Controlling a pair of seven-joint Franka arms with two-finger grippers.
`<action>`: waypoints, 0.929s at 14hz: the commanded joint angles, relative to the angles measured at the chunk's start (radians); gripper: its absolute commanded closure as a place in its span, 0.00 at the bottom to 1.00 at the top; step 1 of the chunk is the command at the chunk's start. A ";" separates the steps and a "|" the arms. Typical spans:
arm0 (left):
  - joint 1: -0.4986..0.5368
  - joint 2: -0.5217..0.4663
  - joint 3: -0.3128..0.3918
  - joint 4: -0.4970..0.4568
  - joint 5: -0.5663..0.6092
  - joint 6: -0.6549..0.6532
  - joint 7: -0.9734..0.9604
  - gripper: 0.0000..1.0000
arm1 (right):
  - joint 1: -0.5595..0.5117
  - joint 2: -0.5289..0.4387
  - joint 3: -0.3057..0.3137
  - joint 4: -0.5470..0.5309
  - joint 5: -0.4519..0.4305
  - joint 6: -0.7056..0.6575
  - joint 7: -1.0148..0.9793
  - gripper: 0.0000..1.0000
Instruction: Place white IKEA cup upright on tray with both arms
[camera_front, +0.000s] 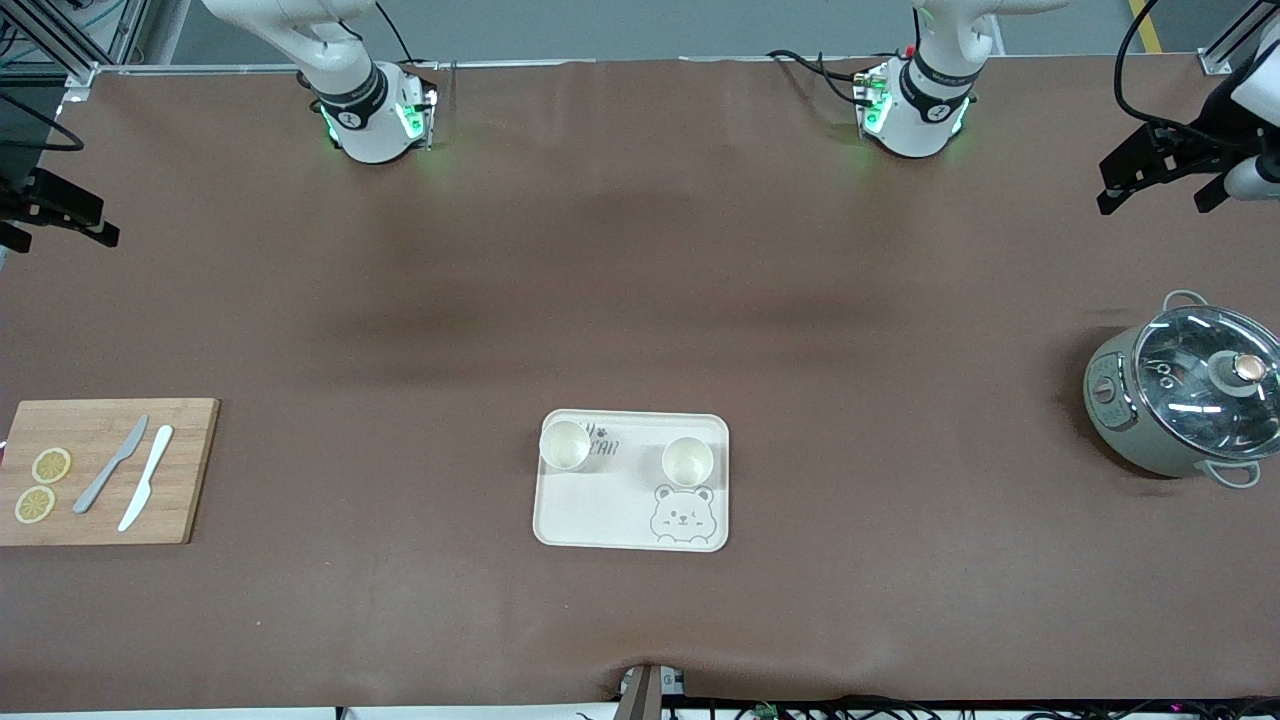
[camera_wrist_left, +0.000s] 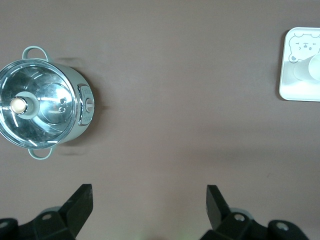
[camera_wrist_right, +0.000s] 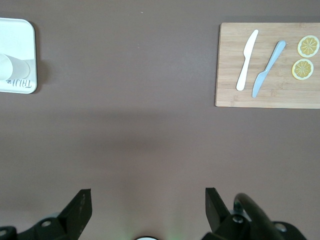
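Two white cups stand upright on the cream bear tray (camera_front: 600, 510), one (camera_front: 565, 445) at the corner toward the right arm's end, the other (camera_front: 687, 461) just above the bear face. My left gripper (camera_front: 1155, 200) hangs open and empty high over the table near the pot; its wrist view shows the jaws (camera_wrist_left: 149, 197) wide apart over bare table, with the tray (camera_wrist_left: 295, 90) at the edge. My right gripper (camera_front: 55, 235) hangs open and empty at the cutting-board end, jaws (camera_wrist_right: 148, 200) apart over bare table, the tray (camera_wrist_right: 20, 35) in a corner of that view.
A wooden cutting board (camera_front: 180, 470) with a grey knife (camera_front: 110, 478), a white knife (camera_front: 146, 490) and two lemon slices (camera_front: 50, 465) lies toward the right arm's end. A pale green pot with a glass lid (camera_front: 1185, 395) stands toward the left arm's end.
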 joint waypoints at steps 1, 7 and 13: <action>0.000 -0.002 0.003 0.000 -0.005 0.007 0.012 0.00 | -0.004 -0.014 0.004 0.001 -0.018 -0.015 0.004 0.00; -0.006 0.017 -0.007 0.024 -0.001 0.006 0.004 0.00 | -0.004 -0.014 0.004 0.001 -0.018 -0.015 0.004 0.00; -0.009 0.064 -0.005 0.078 0.002 0.004 -0.002 0.00 | 0.003 -0.012 0.005 0.003 -0.016 -0.015 0.004 0.00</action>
